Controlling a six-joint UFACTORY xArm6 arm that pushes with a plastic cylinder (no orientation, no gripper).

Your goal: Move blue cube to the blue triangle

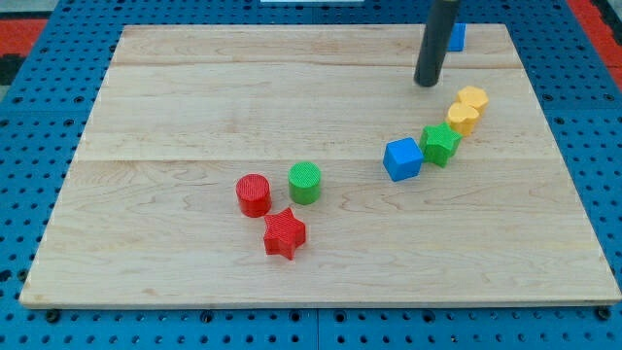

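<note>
The blue cube (402,158) sits right of the board's centre, touching a green star-shaped block (441,144) on its right. A blue block (457,37), probably the blue triangle, shows at the view's top right, mostly hidden behind the dark rod. My tip (426,83) rests on the board above the blue cube, well apart from it and just below the hidden blue block.
Two yellow blocks (467,108) sit up-right of the green star, forming a diagonal line with it. A red cylinder (254,194), a green cylinder (304,182) and a red star (284,233) cluster at lower centre. The wooden board (194,97) lies on a blue pegboard.
</note>
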